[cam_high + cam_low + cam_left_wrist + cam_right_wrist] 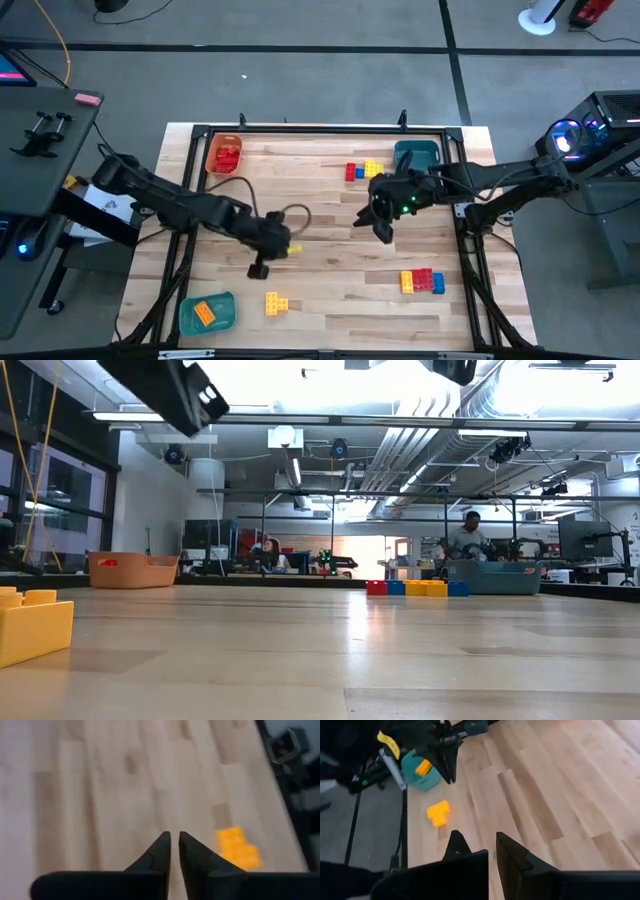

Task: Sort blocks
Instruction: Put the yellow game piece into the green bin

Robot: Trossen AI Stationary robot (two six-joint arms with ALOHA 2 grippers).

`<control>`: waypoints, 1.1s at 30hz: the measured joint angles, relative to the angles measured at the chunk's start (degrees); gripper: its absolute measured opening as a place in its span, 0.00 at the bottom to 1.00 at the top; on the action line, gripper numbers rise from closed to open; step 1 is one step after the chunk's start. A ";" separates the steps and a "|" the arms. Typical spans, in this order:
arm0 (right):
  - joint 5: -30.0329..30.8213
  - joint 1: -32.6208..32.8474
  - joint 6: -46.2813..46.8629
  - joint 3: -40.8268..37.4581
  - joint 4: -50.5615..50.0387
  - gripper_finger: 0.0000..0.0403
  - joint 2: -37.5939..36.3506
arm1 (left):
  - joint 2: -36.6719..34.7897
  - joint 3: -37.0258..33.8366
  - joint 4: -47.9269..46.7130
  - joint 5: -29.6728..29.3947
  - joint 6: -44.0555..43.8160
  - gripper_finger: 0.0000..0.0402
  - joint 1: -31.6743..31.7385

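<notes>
From above, the left hand (262, 262) is seen well above the middle-left of the counter (330, 300), its fingers a slit apart and holding nothing. The right hand (384, 228) is above the middle of the counter, pressed together and empty. The blocks lie in groups: red ones in the orange tray (224, 155) at the far left corner, a red and yellow group (363, 171) just beside the far teal tray (417, 156), a yellow, red and blue group (422, 281) at the near right, a yellow cluster (276, 302) at the near left, and an orange one in the near teal tray (207, 313).

In the low view, a yellow block (33, 625) is seen at the left edge, and a row of red, blue and yellow blocks (416, 588) far back.

In the left wrist view, the yellow cluster (237, 848) lies well below the fingertips (162, 842), off to the right, not touched.

In the right wrist view, the fingers (457, 845) are seen over bare wood, with the yellow cluster (438, 813) farther off.
</notes>
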 joint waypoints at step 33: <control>3.21 12.24 -9.74 0.00 -6.29 0.00 0.02 | 29.20 16.48 -6.92 -5.56 -25.55 0.73 -15.33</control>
